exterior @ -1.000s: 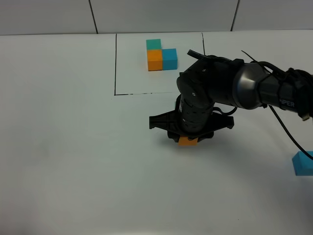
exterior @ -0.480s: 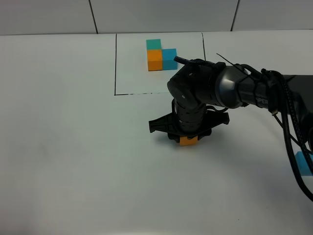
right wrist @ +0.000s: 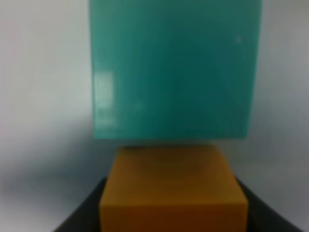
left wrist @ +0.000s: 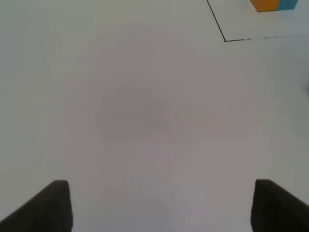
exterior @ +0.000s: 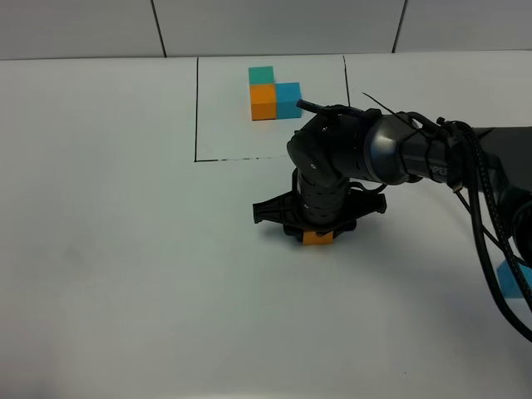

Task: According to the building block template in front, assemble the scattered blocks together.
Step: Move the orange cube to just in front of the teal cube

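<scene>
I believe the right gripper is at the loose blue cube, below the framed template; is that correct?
Not quite: the right gripper is at the loose orange cube, below the framed template, as the exterior high view shows.

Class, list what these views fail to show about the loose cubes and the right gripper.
- Teal-green cube: hidden under the right arm in the exterior view, blurred in the right wrist view.
- Blue cube: exterior view, cut by the frame edge and crossed by cables.
- Right gripper: grip on the orange cube unclear; wrist view crops its fingers, the arm covers them elsewhere.
</scene>
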